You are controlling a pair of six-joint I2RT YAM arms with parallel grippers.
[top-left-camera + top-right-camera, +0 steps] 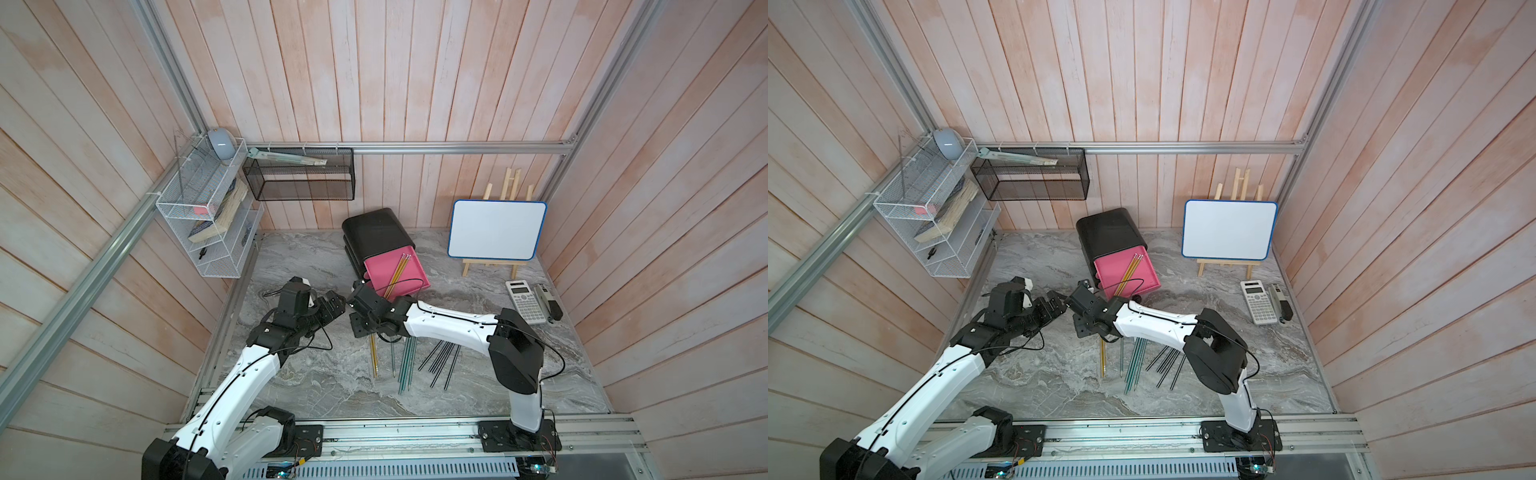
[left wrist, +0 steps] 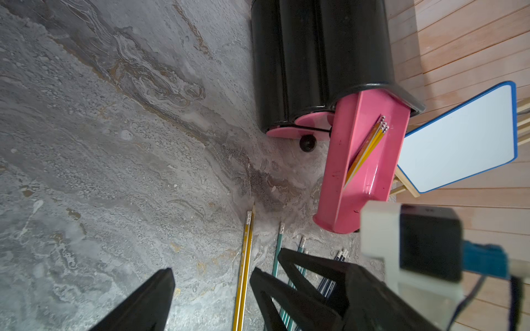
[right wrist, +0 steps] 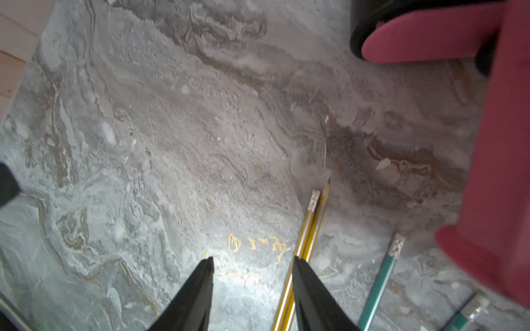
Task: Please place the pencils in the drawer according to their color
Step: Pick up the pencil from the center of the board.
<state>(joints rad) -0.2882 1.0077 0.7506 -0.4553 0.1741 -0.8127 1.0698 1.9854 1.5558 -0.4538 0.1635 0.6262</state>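
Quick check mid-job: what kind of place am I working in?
Probably a mock study desk inside a plank-walled robot test booth: a small whiteboard on an easel, a calculator and a wall-hung wire shelf suggest it.

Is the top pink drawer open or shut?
Open: the pink drawer sticks out of the black cabinet, yellow pencils lying inside.

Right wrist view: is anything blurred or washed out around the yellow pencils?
In the right wrist view the yellow pencils are sharp, the pink drawer is a close blur, and glare whitens the table; in the left wrist view that drawer is crisp.
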